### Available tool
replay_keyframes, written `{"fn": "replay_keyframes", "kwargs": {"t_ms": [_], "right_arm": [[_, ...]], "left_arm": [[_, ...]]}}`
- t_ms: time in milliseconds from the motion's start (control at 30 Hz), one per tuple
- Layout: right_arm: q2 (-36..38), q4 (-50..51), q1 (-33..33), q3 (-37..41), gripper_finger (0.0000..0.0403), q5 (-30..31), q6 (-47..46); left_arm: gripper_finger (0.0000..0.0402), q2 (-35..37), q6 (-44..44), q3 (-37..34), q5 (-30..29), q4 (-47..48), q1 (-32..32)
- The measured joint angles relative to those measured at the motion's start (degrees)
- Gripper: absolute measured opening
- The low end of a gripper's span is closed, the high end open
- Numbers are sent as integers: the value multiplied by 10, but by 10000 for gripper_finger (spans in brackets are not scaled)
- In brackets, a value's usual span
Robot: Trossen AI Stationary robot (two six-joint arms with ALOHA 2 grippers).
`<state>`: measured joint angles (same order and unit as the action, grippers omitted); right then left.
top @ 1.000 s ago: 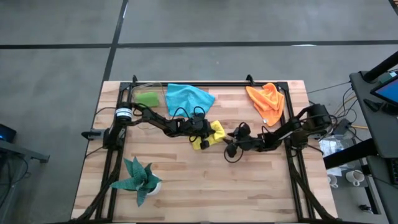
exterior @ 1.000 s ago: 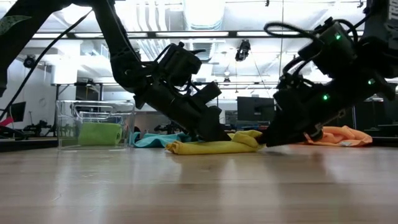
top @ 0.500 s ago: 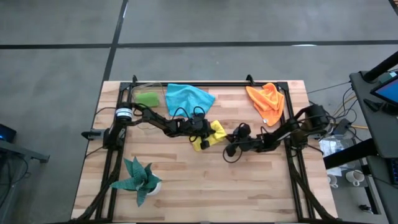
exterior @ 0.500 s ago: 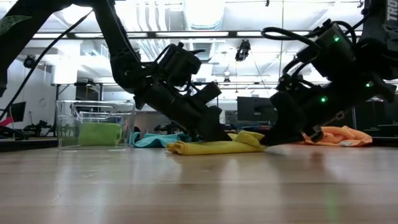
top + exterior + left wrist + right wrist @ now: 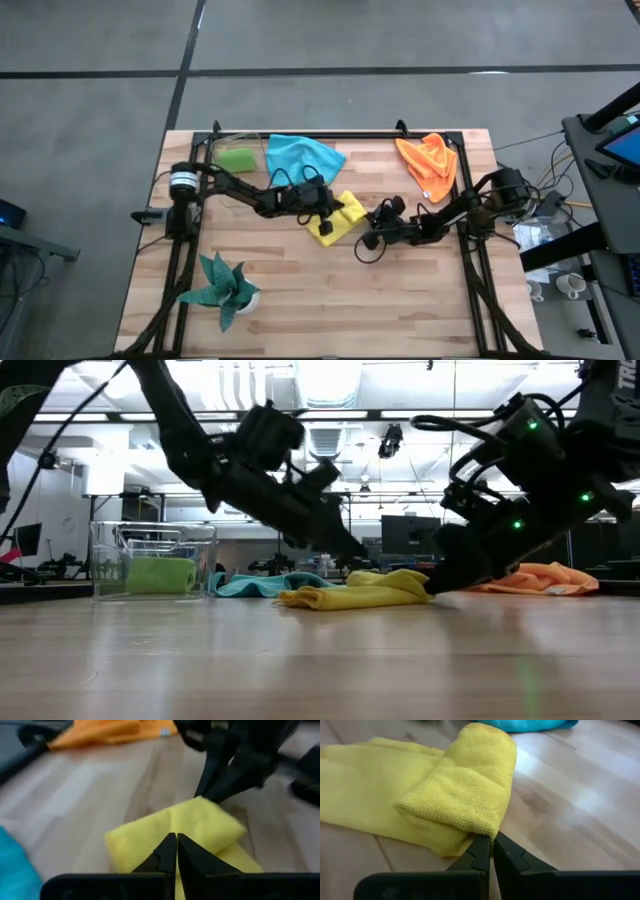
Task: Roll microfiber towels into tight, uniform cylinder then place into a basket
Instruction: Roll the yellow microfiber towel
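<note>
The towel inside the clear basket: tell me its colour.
Lime green towel; clearest in the low view, through the basket wall.

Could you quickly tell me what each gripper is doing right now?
Left gripper: shut, holding nothing, raised just above the yellow towel.
Right gripper: shut at the towel's rolled edge; a pinch cannot be told.

Four microfiber towels: one yellow towel (image 5: 337, 219), one blue towel (image 5: 302, 156), one orange towel (image 5: 429, 162), one lime green towel (image 5: 238, 159); one clear basket (image 5: 153, 559); one potted plant (image 5: 222, 286); two robot arms, one wooden table (image 5: 330, 300)
</note>
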<state>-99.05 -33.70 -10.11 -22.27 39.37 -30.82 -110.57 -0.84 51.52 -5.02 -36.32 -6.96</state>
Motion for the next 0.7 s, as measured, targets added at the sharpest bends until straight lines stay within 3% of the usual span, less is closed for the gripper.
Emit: {"fn": "replay_keyframes", "kwargs": {"t_ms": [233,700], "right_arm": [[0,73,-4,-49,9,30,69],[-1,348,-18,-186,9,75,140]], "left_arm": [[0,38,17,-49,5,-1,15],[0,-12,65,-56,9,-21,54]]}}
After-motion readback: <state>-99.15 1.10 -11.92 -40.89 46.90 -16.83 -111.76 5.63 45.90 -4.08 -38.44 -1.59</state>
